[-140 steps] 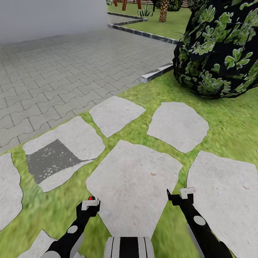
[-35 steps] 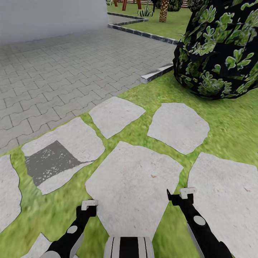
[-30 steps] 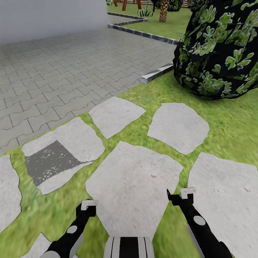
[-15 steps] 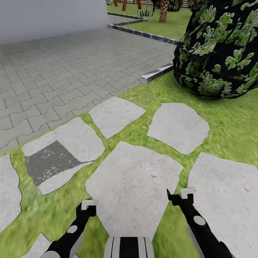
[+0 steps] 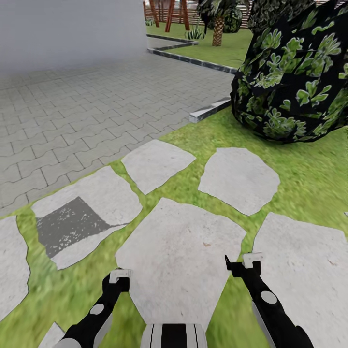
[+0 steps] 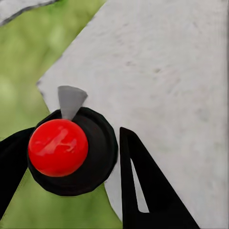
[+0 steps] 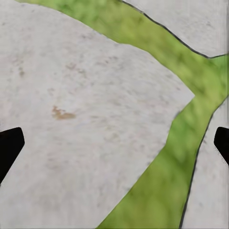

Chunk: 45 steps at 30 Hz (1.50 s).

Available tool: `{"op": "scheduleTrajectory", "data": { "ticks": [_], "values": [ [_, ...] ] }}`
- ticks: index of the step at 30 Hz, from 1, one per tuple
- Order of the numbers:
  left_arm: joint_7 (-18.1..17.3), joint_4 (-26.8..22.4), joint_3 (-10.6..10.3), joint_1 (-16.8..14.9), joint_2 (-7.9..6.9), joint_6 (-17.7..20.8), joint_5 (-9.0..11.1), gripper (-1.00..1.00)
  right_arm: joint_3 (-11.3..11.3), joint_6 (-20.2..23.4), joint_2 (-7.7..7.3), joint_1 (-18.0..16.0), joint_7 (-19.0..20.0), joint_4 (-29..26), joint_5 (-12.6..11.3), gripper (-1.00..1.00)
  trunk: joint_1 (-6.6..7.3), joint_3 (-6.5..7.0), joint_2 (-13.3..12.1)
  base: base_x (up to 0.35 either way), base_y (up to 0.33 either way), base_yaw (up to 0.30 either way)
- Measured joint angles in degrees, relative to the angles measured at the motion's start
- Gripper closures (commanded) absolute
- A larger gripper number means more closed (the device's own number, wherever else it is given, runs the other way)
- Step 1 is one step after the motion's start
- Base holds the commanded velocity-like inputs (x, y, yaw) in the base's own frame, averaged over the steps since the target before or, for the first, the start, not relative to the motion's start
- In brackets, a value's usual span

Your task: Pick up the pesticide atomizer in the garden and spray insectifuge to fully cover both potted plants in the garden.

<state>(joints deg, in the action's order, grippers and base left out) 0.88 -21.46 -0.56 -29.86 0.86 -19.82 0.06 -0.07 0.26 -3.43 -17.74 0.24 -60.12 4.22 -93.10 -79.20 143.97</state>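
Note:
My left gripper (image 5: 120, 276) hangs low over the grass beside a large stepping stone (image 5: 181, 256). In the left wrist view the left gripper (image 6: 76, 131) is shut on the pesticide atomizer (image 6: 90, 143), a round dark body with a red knob (image 6: 58, 148) and a small grey spout. My right gripper (image 5: 244, 263) hovers over the same stone's right edge; the right gripper (image 7: 114, 143) is open, with bare stone and grass between its fingers. The garden (image 5: 232, 48) lies far ahead, a lawn with a palm trunk (image 5: 217, 31) and a slatted fence (image 5: 193, 12). The potted plants are out of view.
A big dark leafy bush (image 5: 290, 82) stands at the right. A grey block-paved drive (image 5: 96, 111) runs ahead on the left, bounded by a white wall (image 5: 72, 29) and a low kerb (image 5: 210, 108). More stepping stones (image 5: 239, 179) lie in the grass. A spiky plant (image 5: 195, 33) grows far ahead.
The head camera has tilted up, so the whole scene sits lower and more of the far garden shows. Both arms hold their pose. The red knob showed above the left gripper 4.7 s ago.

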Motion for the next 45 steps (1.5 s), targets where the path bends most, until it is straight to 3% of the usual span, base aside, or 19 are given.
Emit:
{"op": "scheduleTrajectory", "data": {
  "ticks": [15,17,22,31,38,45],
  "values": [
    [-0.1,-2.4,0.2,0.0,-0.32,1.0,-0.2,1.00,0.0,0.0,-0.03,0.1,-0.4,-1.4,0.2,-1.00,0.39,3.33,-0.2,0.000,0.000,-0.006],
    [0.0,-1.5,0.2,0.8,-0.34,1.1,0.0,1.00,-0.4,-0.8,-0.24,1.8,-0.5,0.8,0.2,-1.00,0.44,3.83,-0.2,0.000,0.000,-0.155],
    [0.1,-1.5,0.3,4.4,-0.27,1.2,0.0,1.00,-4.4,-12.0,-0.28,5.9,-0.2,9.9,0.2,-1.00,0.57,5.24,-0.3,0.000,0.000,-0.211],
    [0.2,-1.4,0.7,7.5,-0.23,1.2,0.1,1.00,-5.1,-25.2,-1.64,6.9,-0.2,28.1,0.1,-1.00,0.80,7.83,-0.4,0.000,0.000,-0.222],
    [0.8,-2.1,0.8,10.2,-0.42,1.2,0.3,1.00,-5.1,-28.5,-1.78,6.9,-0.3,34.7,0.1,-1.00,0.98,9.84,-0.5,0.000,0.000,-0.214],
    [1.1,-2.2,0.9,11.5,-0.65,1.0,0.2,1.00,-5.0,-28.8,-1.58,6.9,-0.3,35.3,0.0,-1.00,1.16,11.49,-0.6,0.000,0.000,-0.022]
  ]
}}
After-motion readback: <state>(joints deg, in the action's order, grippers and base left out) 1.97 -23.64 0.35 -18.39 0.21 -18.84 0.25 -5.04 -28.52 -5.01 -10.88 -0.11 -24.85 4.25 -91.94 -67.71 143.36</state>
